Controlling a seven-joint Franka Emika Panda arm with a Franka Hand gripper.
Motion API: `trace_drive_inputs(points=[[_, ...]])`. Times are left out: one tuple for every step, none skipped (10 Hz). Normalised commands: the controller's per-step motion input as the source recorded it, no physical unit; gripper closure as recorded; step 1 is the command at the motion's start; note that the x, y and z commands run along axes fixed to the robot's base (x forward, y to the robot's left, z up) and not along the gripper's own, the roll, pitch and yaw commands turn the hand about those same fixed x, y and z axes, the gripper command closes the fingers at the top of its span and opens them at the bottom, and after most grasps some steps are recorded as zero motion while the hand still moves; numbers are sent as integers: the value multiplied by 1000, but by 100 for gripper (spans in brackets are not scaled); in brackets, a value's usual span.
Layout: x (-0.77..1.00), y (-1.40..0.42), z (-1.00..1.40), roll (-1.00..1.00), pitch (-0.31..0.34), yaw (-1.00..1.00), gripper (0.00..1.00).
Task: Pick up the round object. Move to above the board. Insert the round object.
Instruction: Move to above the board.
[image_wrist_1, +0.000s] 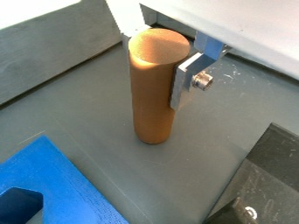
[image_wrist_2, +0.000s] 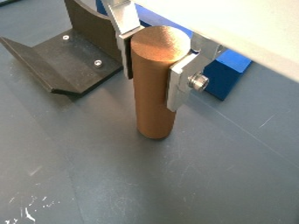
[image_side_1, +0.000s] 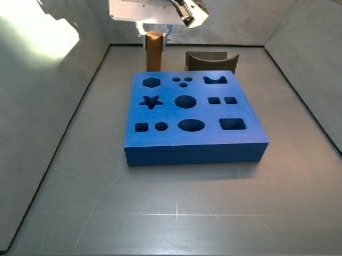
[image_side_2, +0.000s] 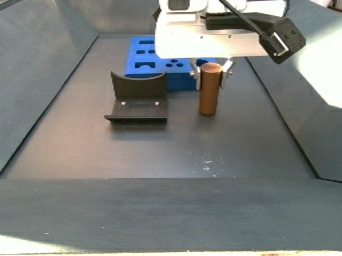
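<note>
The round object (image_wrist_1: 155, 96) is a brown-orange cylinder peg standing upright on the grey floor; it also shows in a wrist view (image_wrist_2: 156, 96) and in both side views (image_side_1: 154, 52) (image_side_2: 210, 92). My gripper (image_wrist_1: 158, 59) is at its top, with one silver finger pressed against each side, shut on it. The gripper also shows at the peg's top in the other views (image_wrist_2: 155, 63) (image_side_1: 155, 32) (image_side_2: 211, 65). The blue board (image_side_1: 171, 113) with dark shaped holes lies beside the peg. The peg's foot appears to rest on the floor.
The dark fixture (image_side_1: 210, 62) (image_side_2: 136, 100) stands on the floor close to the peg and next to the board (image_side_2: 140, 60). It shows in both wrist views (image_wrist_1: 263, 188) (image_wrist_2: 70, 61). Grey walls ring the floor.
</note>
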Motion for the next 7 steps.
trace_drive_inputs(points=[[23,-65,1000,-133,31,-179,100],[17,-78,1000,-159,49,-142,100],[5,-72,1000,-149,87,-96,100],[5,-67,1000,-137,84,-82,100],[5,-62,1000,-106,84,-56,100],[5,-59,1000,-93,87,-49,100],[6,-54,1000,-69,98,-42,100]])
